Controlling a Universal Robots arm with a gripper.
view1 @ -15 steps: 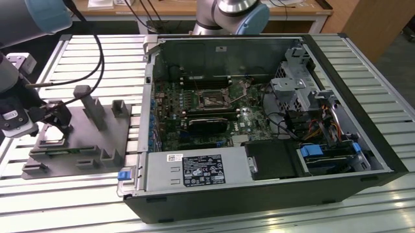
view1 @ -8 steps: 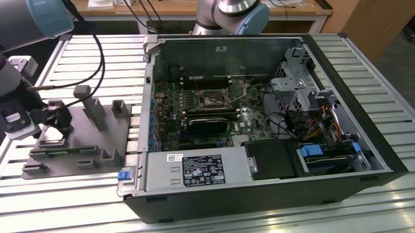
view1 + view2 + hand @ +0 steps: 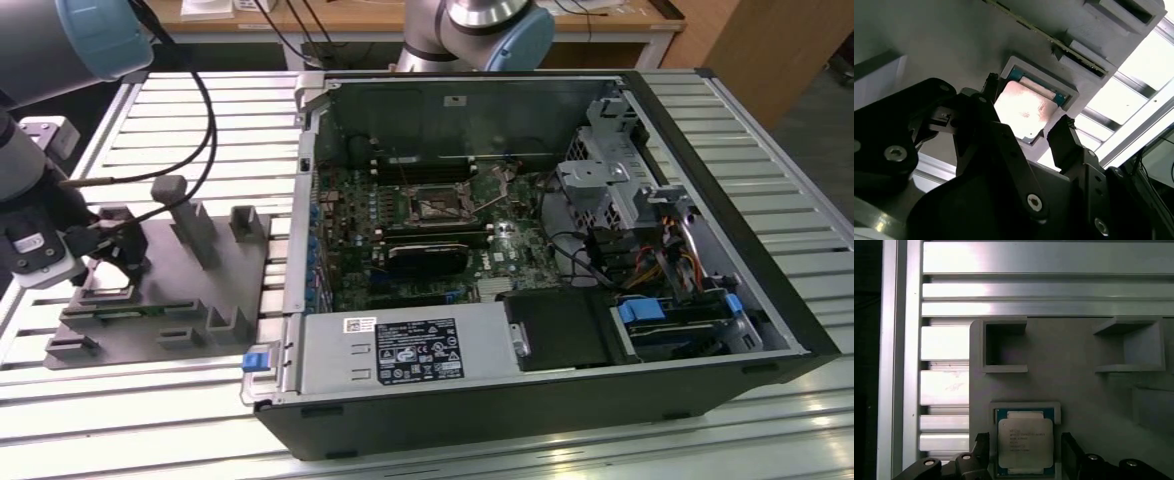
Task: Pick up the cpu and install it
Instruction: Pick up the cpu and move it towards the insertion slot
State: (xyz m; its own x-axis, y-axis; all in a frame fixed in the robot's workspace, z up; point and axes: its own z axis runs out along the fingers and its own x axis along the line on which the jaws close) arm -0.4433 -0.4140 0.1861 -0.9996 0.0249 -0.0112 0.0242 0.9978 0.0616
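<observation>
**Q:** How many task parts are showing, and where is each one sitting?

**A:** One cpu (image 3: 1025, 442) is lying flat, metal top up, in a shallow square seat of one grey holder plate (image 3: 174, 290). Two open box-shaped pockets (image 3: 1004, 345) are standing further along the plate in the first wrist view.

**Q:** What is the gripper doing?

**A:** One gripper (image 3: 114, 255) is hanging low over the plate at the exterior view's left. In both wrist views its two black fingers (image 3: 1070, 455) are straddling the cpu, one on each side. The jaws are standing wide, outside the seat's rim and not gripping the chip.

**Q:** What surface and surroundings are framing the work?

**A:** One slatted aluminium table (image 3: 200, 110) is carrying both the plate and one open computer case (image 3: 534, 415), which is lying on its side beside the plate. One motherboard (image 3: 400, 260) is facing up inside, with one socket (image 3: 438, 206) near its middle, well apart from the cpu. A wooden desk (image 3: 400, 15) is standing behind the table.
</observation>
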